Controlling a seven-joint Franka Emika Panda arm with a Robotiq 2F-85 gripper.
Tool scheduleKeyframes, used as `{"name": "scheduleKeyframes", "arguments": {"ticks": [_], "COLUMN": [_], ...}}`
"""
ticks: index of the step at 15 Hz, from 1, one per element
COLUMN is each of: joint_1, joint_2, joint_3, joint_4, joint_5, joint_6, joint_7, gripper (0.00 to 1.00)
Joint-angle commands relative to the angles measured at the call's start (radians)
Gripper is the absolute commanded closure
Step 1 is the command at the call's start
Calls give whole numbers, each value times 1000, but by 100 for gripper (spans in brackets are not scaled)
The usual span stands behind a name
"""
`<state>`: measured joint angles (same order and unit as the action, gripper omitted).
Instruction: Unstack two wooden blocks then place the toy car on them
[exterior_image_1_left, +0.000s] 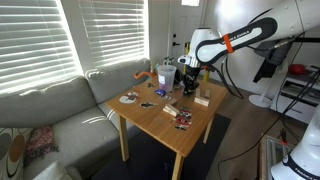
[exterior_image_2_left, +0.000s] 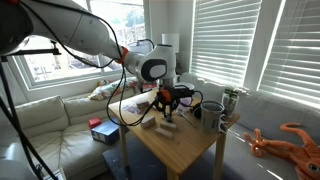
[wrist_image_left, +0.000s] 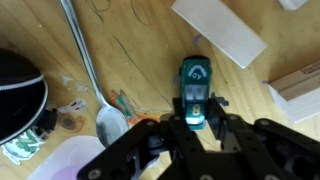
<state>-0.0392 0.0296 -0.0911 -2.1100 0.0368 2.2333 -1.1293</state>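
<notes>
In the wrist view the toy car (wrist_image_left: 195, 88), teal and dark, lies lengthwise on the wooden table with its rear end between my gripper's (wrist_image_left: 196, 122) two black fingers. The fingers press against both of its sides. One wooden block (wrist_image_left: 220, 30) lies beyond the car, at the top of the view. The other wooden block (wrist_image_left: 298, 85) lies apart from it at the right edge. In an exterior view my gripper (exterior_image_1_left: 187, 80) is low over the table's far side, with a pale block (exterior_image_1_left: 201, 99) beside it. It is also low in an exterior view (exterior_image_2_left: 168, 102).
A metal spoon (wrist_image_left: 98, 105) lies left of the car, with a black round object (wrist_image_left: 20, 100) and a pale bowl (wrist_image_left: 60, 160) further left. Cups and small clutter stand at the table's (exterior_image_1_left: 160, 125) back edge. A grey sofa (exterior_image_1_left: 50, 105) adjoins the table.
</notes>
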Motion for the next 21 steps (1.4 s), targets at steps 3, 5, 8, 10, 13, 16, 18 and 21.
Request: {"name": "scheduleKeyframes", "arguments": {"ticks": [3, 5, 8, 10, 13, 16, 18, 21], "joint_1": [-46, -51, -52, -52, -52, -54, -56, -55], "joint_2": [-82, -108, -136, -152, -161, -160, -161, -157], "joint_3": [-11, -18, -23, -25, -28, -34, -37, -41], "joint_4": [-8, -10, -14, -24, -41, -60, -79, -99], "joint_5": [44, 64, 71, 66, 64, 62, 58, 50], "joint_6": [-32, -44, -91, -124, -160, -162, -148, -136], "joint_7": [34, 59, 151, 236, 352, 434, 477, 528], "gripper": [93, 93, 93, 93, 93, 93, 93, 93]}}
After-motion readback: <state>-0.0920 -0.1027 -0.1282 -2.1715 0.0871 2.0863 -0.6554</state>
